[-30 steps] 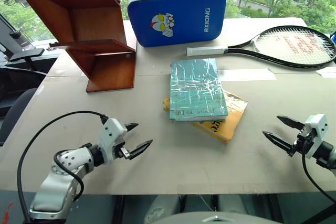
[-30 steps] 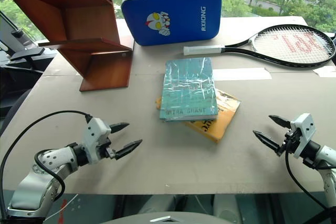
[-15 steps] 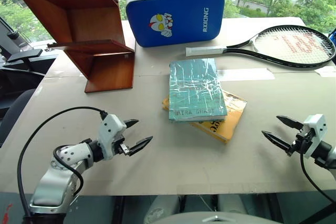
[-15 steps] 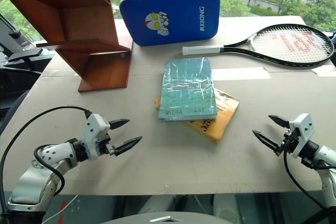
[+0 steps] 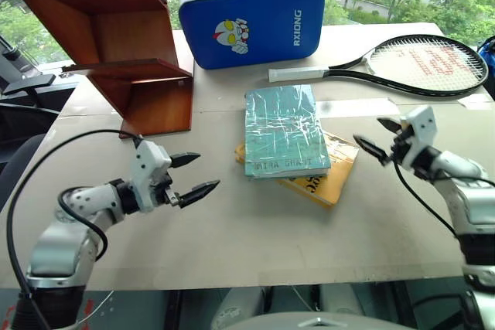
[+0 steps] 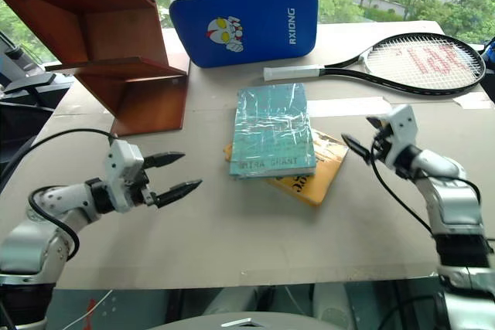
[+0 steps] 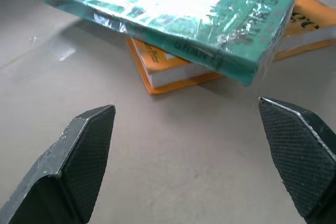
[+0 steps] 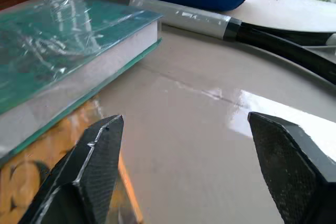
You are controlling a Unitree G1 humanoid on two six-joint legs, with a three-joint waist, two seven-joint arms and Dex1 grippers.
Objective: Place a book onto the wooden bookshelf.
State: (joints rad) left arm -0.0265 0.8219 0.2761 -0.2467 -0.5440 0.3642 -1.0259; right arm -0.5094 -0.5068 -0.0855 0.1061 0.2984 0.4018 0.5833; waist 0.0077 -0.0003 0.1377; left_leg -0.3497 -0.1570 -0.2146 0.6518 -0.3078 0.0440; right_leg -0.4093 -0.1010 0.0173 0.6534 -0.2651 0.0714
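**Left eye view: both grippers beside the books, nothing held**

Teal-green plastic-wrapped book lies flat atop yellow-orange book, mid-table. Reddish-brown wooden bookshelf stands far left. Left gripper spread wide, empty, near the books. Right gripper parted, empty, seemingly just beside the yellow-orange book's edge.

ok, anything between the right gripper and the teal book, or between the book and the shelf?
Nothing visible. The right gripper, open, faces the teal book over bare table. The book lies on a yellow-orange book. The table between it and the wooden bookshelf is bare; the blue padded case stands behind.
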